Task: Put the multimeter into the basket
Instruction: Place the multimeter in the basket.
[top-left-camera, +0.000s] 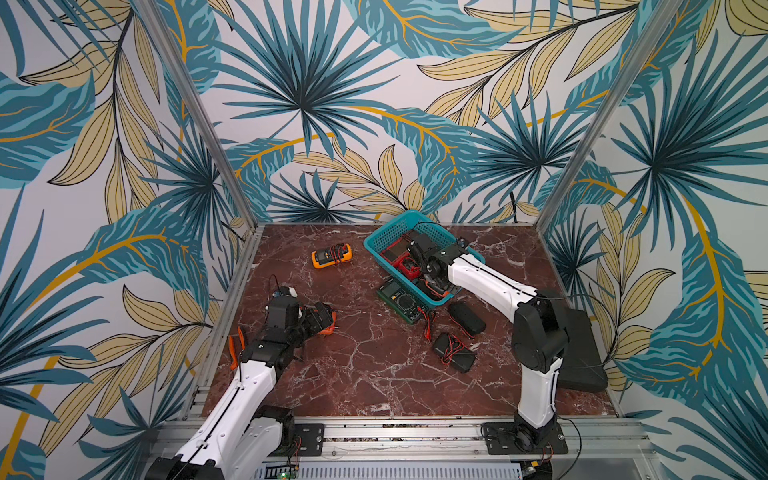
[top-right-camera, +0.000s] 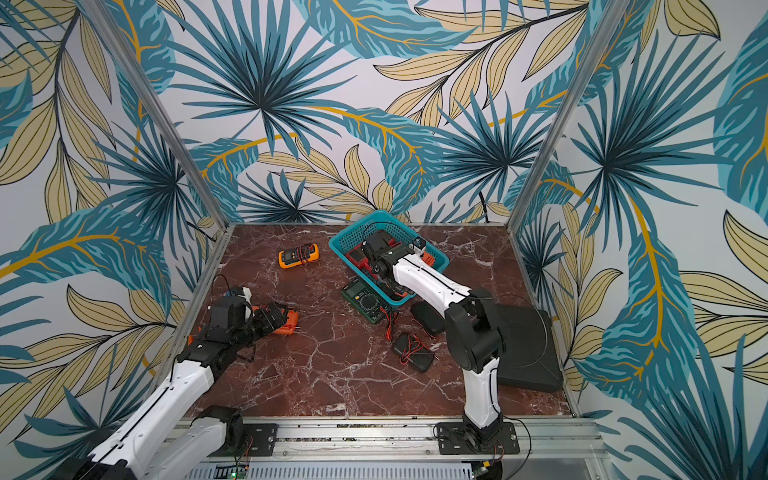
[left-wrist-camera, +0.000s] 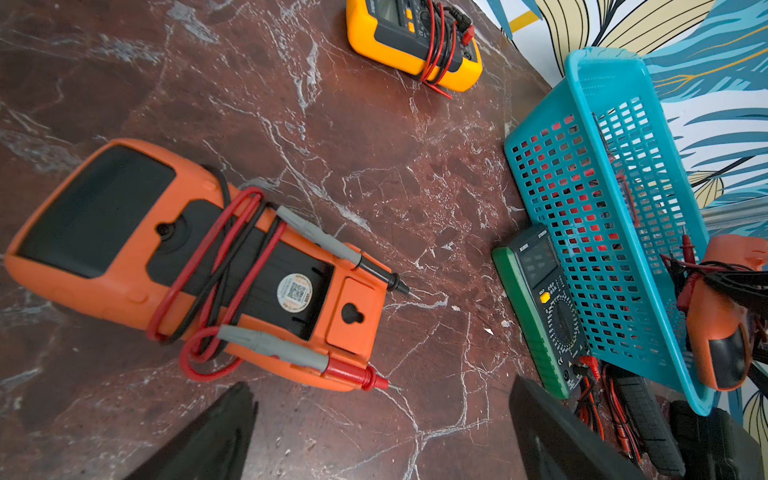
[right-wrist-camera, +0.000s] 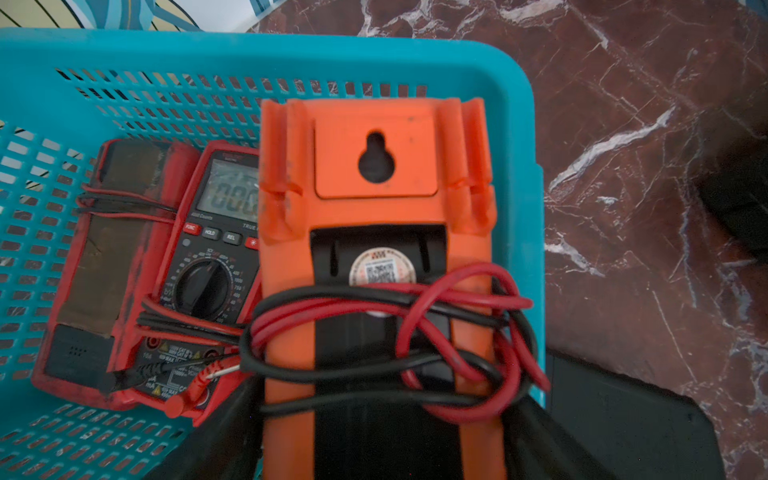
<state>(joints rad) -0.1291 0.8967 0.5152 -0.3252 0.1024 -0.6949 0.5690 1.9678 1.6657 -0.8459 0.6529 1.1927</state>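
1. While the right fingers are clenched on an orange multimeter, back side up and wound with red and black leads, it hangs over the basket along one side wall. Whether it touches the bottom cannot be told.
2. Two red meters lie in the basket beside it, one face up and one face down.
3. A green multimeter lies on the desk against the basket's near wall in both top views.
4. Two black cases lie near the right arm, and a flat black pad sits at the desk's right edge.
5. A yellow multimeter lies alone, apart from the basket on its left.
6. The left fingers are spread and empty, hovering by a second orange multimeter that lies back up on the desk.
7. The desk is red-brown marble with white veins. Leaf-print walls in teal and tan enclose it, with aluminium posts at the rear corners and a rail along the front.
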